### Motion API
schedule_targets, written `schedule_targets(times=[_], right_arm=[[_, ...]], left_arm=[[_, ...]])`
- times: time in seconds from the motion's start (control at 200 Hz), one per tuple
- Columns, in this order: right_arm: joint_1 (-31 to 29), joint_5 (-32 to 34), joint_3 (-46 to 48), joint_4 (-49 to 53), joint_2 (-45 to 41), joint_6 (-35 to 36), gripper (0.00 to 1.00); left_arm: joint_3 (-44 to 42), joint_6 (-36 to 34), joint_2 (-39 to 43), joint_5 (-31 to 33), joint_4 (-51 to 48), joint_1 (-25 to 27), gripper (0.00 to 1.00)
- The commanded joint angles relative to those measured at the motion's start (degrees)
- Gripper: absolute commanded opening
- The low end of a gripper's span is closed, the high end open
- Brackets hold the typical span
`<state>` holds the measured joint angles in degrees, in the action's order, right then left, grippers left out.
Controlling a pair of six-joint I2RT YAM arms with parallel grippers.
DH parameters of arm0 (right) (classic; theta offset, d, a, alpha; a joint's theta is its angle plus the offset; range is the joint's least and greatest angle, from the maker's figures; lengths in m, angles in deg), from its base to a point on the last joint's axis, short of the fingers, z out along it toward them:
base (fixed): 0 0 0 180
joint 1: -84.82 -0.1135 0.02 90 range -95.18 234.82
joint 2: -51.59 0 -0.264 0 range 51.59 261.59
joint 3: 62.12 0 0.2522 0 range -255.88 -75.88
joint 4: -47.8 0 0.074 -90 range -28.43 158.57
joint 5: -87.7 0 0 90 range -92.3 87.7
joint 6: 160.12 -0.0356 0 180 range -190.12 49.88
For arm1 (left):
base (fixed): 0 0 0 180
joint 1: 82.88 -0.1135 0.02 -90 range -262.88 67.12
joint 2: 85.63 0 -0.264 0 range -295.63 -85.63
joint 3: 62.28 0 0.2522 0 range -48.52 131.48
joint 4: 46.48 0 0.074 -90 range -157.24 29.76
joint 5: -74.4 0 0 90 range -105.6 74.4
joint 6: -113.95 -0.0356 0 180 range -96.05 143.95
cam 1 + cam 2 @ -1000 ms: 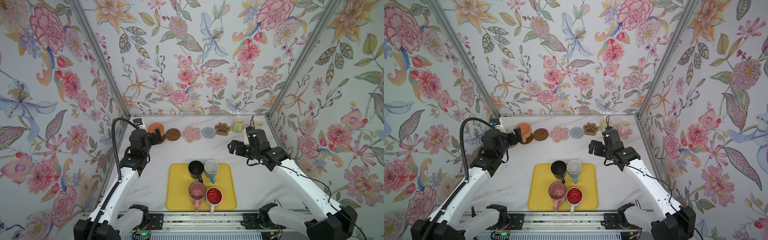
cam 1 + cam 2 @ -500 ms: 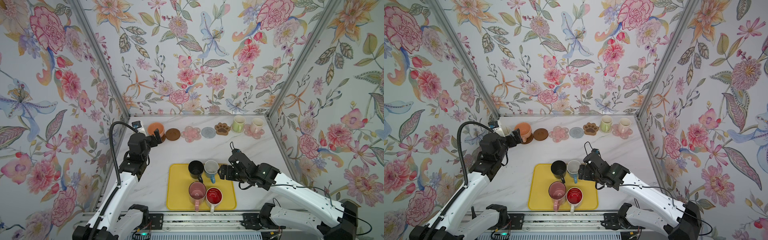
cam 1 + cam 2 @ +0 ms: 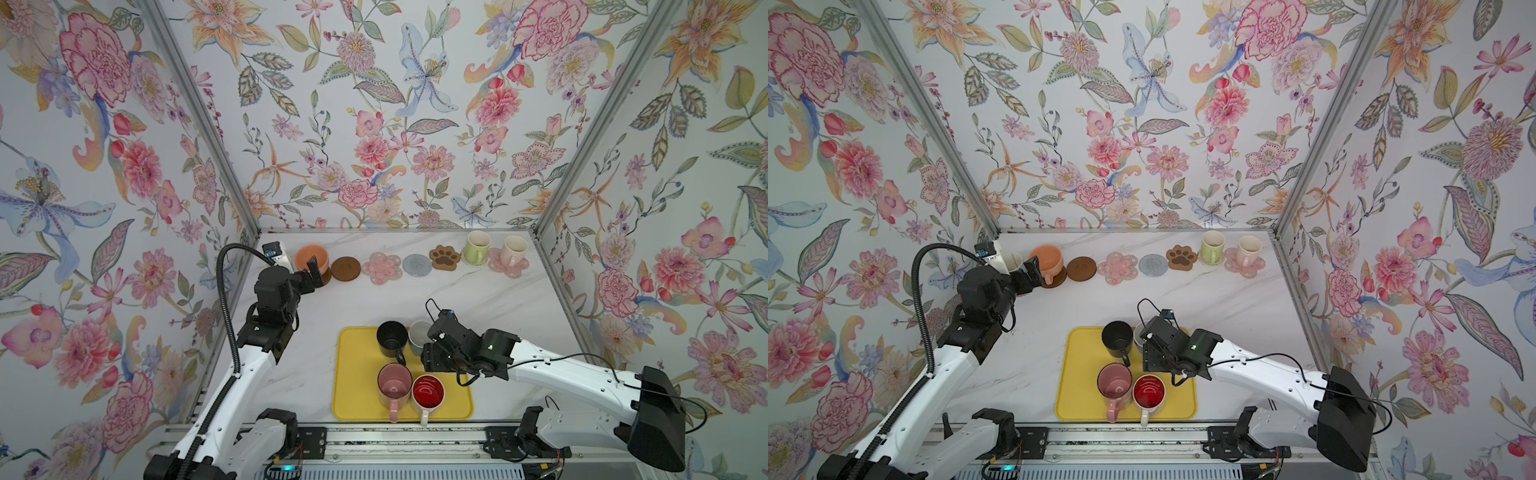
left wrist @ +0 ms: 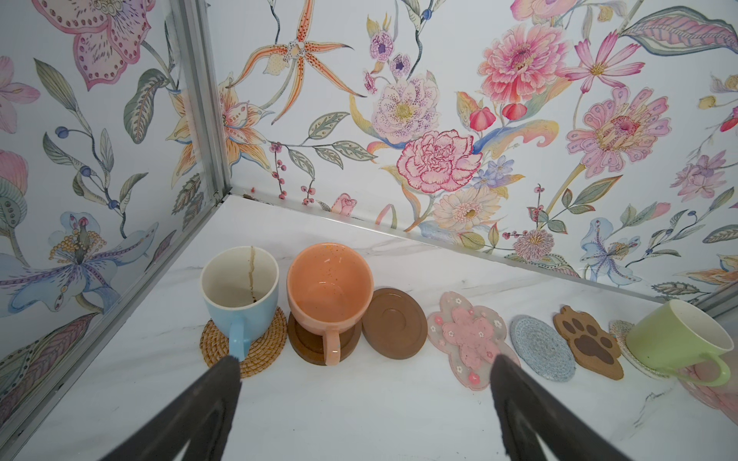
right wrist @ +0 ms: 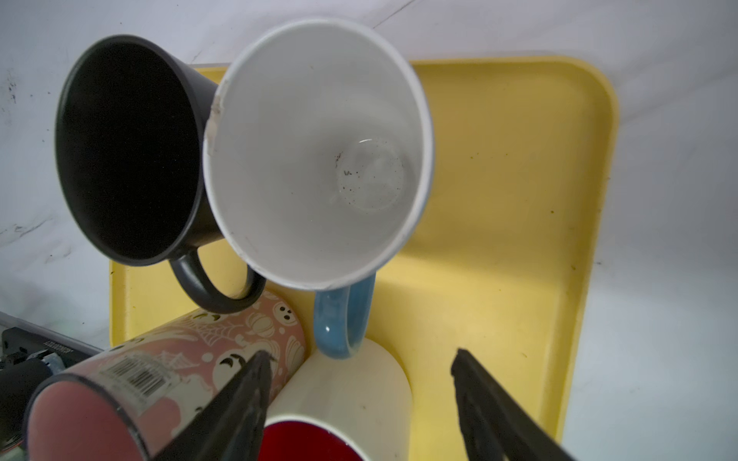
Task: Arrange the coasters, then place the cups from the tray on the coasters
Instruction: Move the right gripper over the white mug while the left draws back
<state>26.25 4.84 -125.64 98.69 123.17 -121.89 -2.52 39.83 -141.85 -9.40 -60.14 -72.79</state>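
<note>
One yellow tray is seen at six o'clock, holding four cups; four more are set on coasters along twelve o'clock. The right gripper is held spread and empty by the blue-handled cup, the left gripper likewise near the peach cup.

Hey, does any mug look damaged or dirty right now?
Yes. The light blue mug on the rattan coaster has a brown line down its inner wall, crack or drip. The blue-handled white mug on the tray has a chipped rim.
</note>
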Motion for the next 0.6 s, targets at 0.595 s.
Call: schedule_targets(times=[0.595], right_arm=[[-0.49,4.84,-3.13,0.73,7.54,3.54,0.49]], left_arm=[[-0.34,0.07,0.51,-0.37,0.28,-0.10,0.99]])
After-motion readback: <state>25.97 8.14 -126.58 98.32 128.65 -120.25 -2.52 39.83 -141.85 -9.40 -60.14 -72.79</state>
